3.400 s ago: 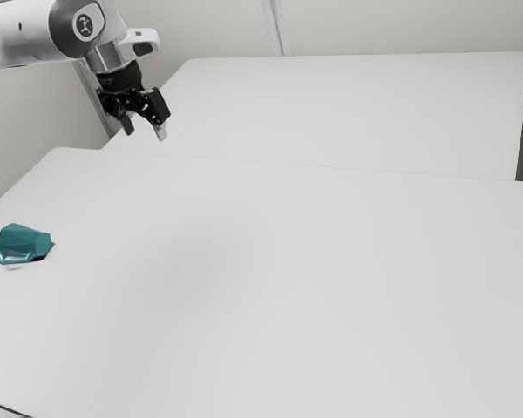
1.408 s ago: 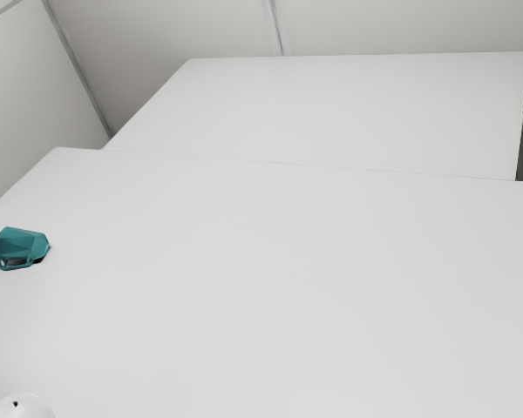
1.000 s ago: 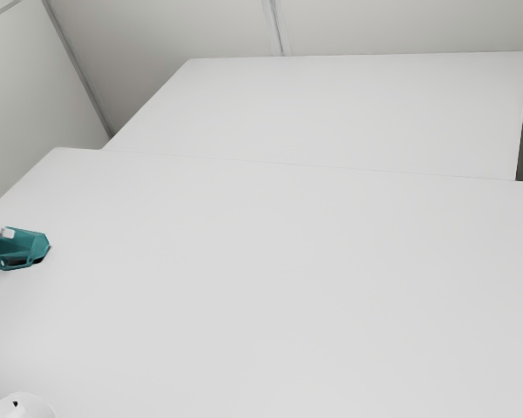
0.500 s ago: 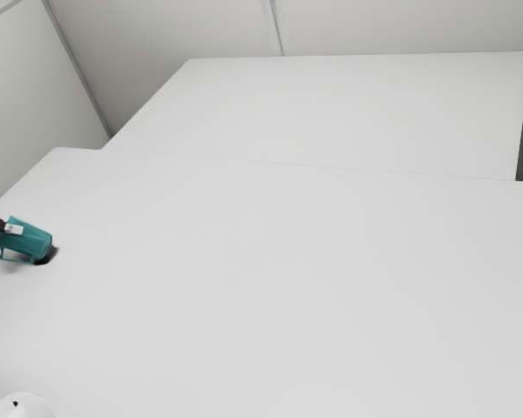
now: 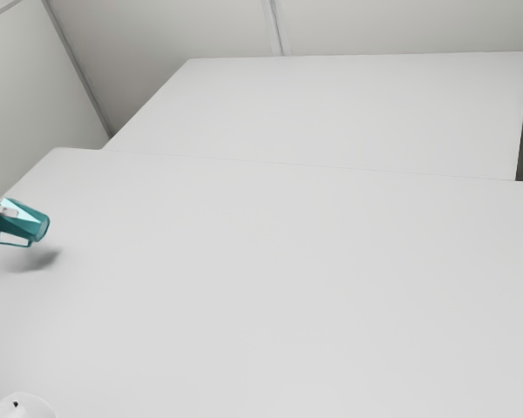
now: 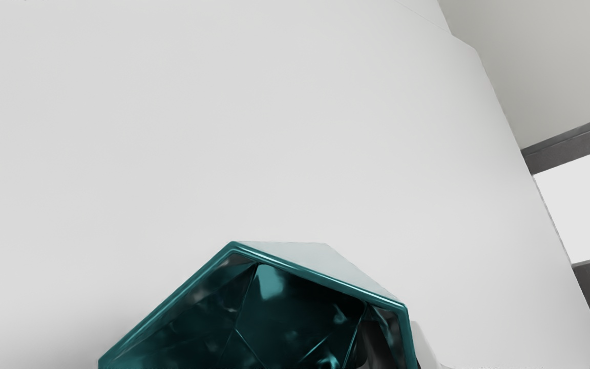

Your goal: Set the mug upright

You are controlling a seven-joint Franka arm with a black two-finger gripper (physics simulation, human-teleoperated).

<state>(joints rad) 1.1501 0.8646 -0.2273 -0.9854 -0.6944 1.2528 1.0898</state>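
Teal mug (image 5: 28, 228) aslant above the white table (image 5: 261, 279), its side (image 6: 408, 333) apparently tight in the claw (image 5: 10, 212)

1 teal mug (image 5: 30, 227) bears 1 handle (image 5: 12, 244); 1 gripper (image 5: 10, 211) is present; 1 near white surface (image 5: 279, 287) and 1 far white surface (image 5: 331, 109) total 2.

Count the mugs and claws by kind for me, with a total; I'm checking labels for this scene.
Mugs: 1 (the teal mug, held tilted above the table)
Claws: 1 (the claw, shut on the mug)
Total: 2
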